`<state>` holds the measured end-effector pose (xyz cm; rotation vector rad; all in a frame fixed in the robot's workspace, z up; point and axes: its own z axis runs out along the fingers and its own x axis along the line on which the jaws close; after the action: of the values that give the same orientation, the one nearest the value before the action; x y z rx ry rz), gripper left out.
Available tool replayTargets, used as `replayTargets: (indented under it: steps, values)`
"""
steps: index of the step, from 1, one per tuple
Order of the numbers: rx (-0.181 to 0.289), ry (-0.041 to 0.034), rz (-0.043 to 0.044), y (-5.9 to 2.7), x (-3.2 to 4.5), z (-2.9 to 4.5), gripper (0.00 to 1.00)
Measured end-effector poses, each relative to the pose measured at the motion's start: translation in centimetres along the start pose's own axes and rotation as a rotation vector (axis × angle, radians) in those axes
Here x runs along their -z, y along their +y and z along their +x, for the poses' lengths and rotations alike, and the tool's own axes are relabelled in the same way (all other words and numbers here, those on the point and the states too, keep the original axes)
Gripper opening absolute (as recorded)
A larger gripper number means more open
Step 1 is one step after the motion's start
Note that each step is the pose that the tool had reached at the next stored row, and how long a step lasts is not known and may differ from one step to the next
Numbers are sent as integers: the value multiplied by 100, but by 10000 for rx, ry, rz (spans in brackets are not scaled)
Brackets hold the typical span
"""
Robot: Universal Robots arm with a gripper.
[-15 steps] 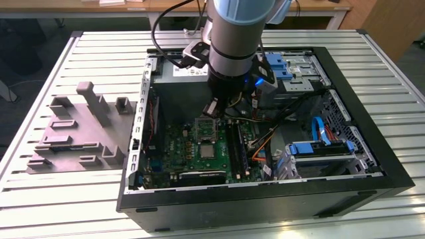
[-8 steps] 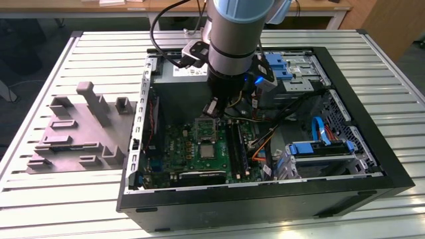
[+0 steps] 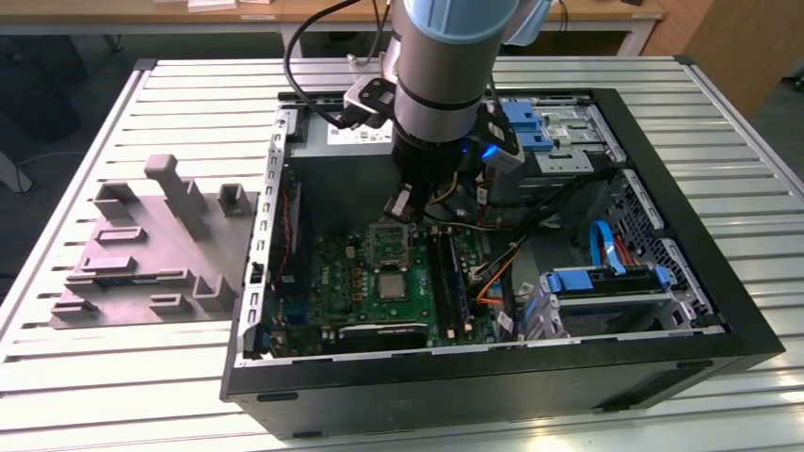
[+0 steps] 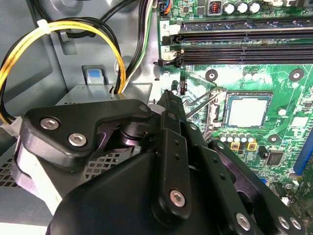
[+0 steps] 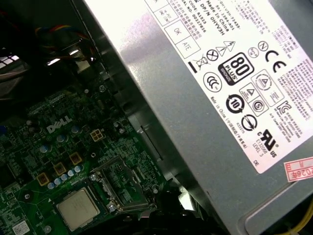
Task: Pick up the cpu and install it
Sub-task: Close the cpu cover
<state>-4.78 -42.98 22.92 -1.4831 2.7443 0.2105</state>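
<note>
**CPU seated in the socket, gripper above the load plate**

The cpu (image 4: 248,111) lies flat in the motherboard's socket (image 4: 218,115), silvery top up, and shows in both wrist views (image 5: 78,208). The socket's load plate (image 3: 390,241) stands swung open beside it. In the exterior view the gripper (image 3: 399,209) hangs inside the computer case (image 3: 703,245), just above that raised plate, with the chip (image 3: 393,285) beyond it, away from the power supply (image 5: 205,98). The fingers are together.
</note>
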Motion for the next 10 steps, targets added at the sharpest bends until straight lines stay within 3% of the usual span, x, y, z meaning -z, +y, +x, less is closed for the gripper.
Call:
replayTargets:
  steps: [10]
  values:
    - [208,26,-15,2,17,0,11]
